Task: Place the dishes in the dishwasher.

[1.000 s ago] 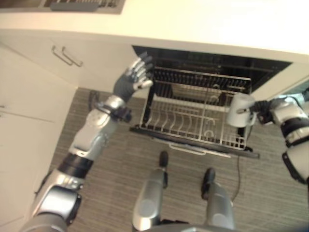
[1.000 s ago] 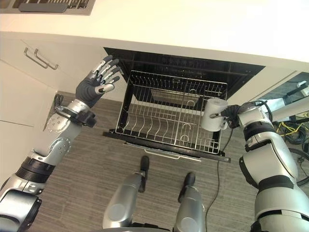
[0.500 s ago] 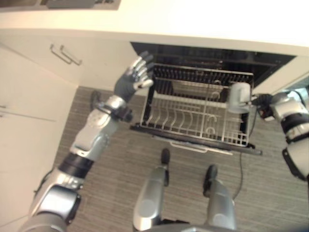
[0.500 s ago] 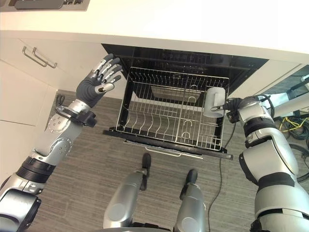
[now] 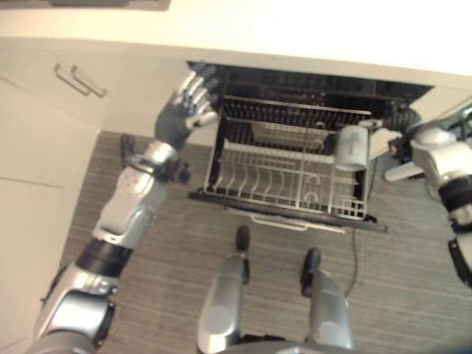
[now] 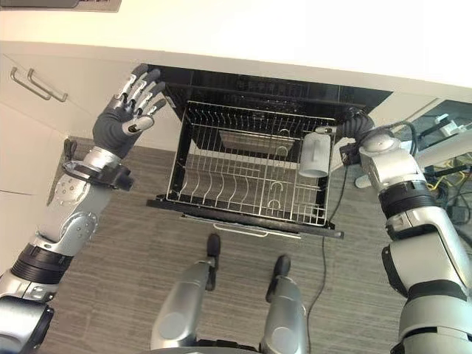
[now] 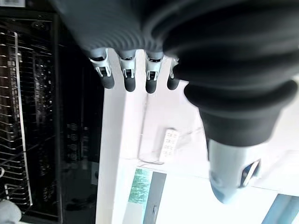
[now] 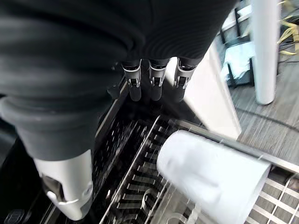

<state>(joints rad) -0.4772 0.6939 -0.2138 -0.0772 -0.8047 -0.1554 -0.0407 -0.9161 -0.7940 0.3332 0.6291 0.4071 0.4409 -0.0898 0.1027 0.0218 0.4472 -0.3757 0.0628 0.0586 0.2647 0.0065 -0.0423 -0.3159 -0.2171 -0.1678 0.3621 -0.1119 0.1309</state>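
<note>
A white cup [image 6: 316,153] lies tilted over the right side of the pulled-out wire rack [image 6: 221,211] of the open dishwasher [image 6: 258,85]. My right hand [image 6: 355,125] is just right of and behind the cup. In the right wrist view its fingers [image 8: 156,87] are straight and the cup [image 8: 212,176] lies past them, apart from them. The cup rests on the wires. My left hand [image 6: 124,118] is raised open at the left edge of the dishwasher opening, with its fingers [image 7: 126,77] spread and holding nothing.
A pale counter [image 6: 295,37] runs above the dishwasher. Cabinet fronts with bar handles [image 6: 33,81] stand to the left. Striped grey floor [image 6: 125,280] lies below the rack. Cables [image 6: 446,188] and a white post [image 8: 266,46] are at the right.
The cup has moved slightly farther back over the rack. My right hand, which was on the cup, now has straight fingers and is apart from it. The camera shifted; the left hand stayed raised.
</note>
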